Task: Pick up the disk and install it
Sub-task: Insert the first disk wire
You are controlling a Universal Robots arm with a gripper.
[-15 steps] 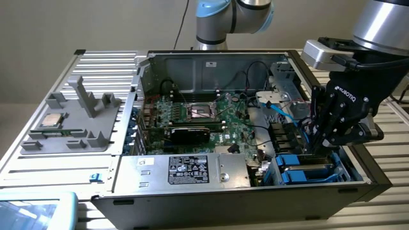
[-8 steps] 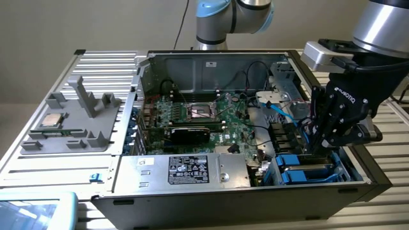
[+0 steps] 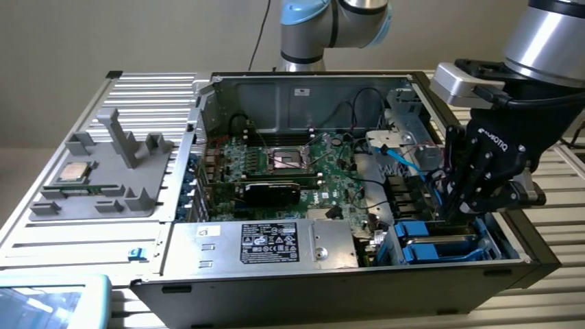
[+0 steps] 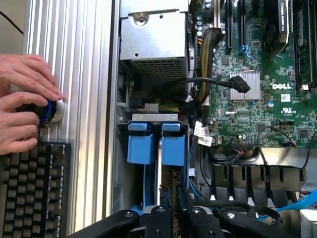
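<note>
Now my gripper (image 3: 457,214) pinches the disk (image 4: 173,148) just beneath it; rigid, shock-sensitive, best held by its blue frame.

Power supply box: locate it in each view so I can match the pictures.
Exterior view: the power supply box, silver with a black label, lies at the near edge of the case, to the exterior view's left of the blue drive carriers.
Wrist view: the power supply box shows its vented silver face, just beyond the blue drive carriers.
Shared landmark: the blue drive carriers.
</note>
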